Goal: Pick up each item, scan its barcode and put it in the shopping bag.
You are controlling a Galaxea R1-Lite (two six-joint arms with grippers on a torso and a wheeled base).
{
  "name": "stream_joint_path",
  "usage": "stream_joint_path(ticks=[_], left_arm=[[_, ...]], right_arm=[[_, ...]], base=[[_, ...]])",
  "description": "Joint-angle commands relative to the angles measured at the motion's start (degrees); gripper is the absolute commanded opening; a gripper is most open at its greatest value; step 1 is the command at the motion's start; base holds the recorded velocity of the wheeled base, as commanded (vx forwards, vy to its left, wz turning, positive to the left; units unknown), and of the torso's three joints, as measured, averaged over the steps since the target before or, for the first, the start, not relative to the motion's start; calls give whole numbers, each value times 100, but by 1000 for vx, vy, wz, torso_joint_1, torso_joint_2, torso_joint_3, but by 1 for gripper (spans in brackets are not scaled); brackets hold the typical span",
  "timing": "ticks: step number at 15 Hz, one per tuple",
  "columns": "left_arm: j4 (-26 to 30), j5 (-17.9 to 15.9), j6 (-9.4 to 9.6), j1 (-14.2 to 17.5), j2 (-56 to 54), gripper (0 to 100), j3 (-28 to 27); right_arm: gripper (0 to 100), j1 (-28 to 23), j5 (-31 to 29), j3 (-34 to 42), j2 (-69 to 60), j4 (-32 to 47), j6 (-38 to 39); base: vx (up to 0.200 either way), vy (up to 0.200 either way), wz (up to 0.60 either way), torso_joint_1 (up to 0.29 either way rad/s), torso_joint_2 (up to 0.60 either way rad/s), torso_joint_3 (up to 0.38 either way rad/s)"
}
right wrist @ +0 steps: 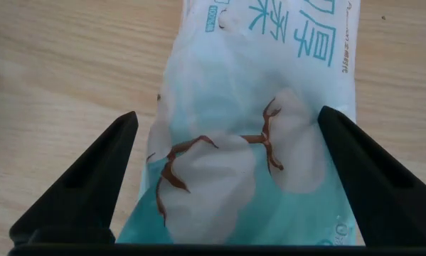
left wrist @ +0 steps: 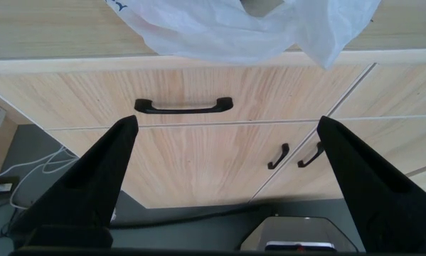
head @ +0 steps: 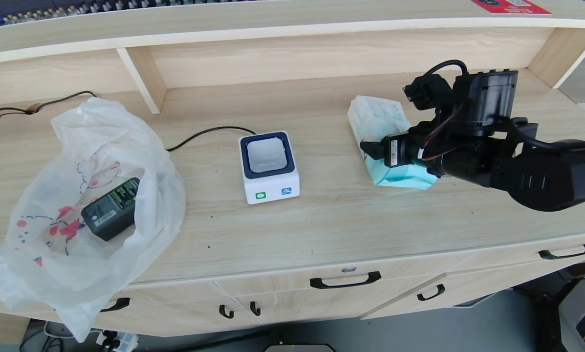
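A white and teal tissue pack [head: 378, 115] lies on the wooden counter [head: 370, 225], right of centre. My right gripper [head: 376, 152] hangs over its near end, open, and in the right wrist view its fingers [right wrist: 92, 192] straddle the tissue pack [right wrist: 255, 78] without closing on it. The white scanner [head: 269, 166] with a dark blue top stands mid-counter. At the left lies the translucent shopping bag [head: 106, 122], with a black power adapter [head: 111, 209] inside. My left gripper [left wrist: 227, 121] is open and empty, out past the counter's front edge, facing the drawers under the shopping bag [left wrist: 234, 28].
A black cable [head: 209, 132] runs from the scanner to the back left. An upper shelf with a slanted divider [head: 143, 80] overhangs the back of the counter. Drawer fronts with black handles [left wrist: 183, 107] line the front below.
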Motion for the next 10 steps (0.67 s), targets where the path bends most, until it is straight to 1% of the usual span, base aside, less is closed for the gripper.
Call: stream_joint_path(ticks=[1, 3, 6, 10], left_arm=[[-4, 1, 1, 2, 0, 100, 0], [-4, 1, -7, 2, 0, 100, 0], [-4, 1, 1, 2, 0, 100, 0], [-4, 1, 1, 2, 0, 100, 0]], right_arm=[[100, 14, -48, -118, -145, 161, -13], [100, 32, -224, -224, -206, 214, -48], [100, 111, -215, -408, -224, 241, -39], [100, 111, -224, -162, -145, 293, -13]], base=[[0, 0, 0, 0, 0, 0], [0, 0, 0, 0, 0, 0], [0, 0, 0, 0, 0, 0], [0, 0, 0, 0, 0, 0]])
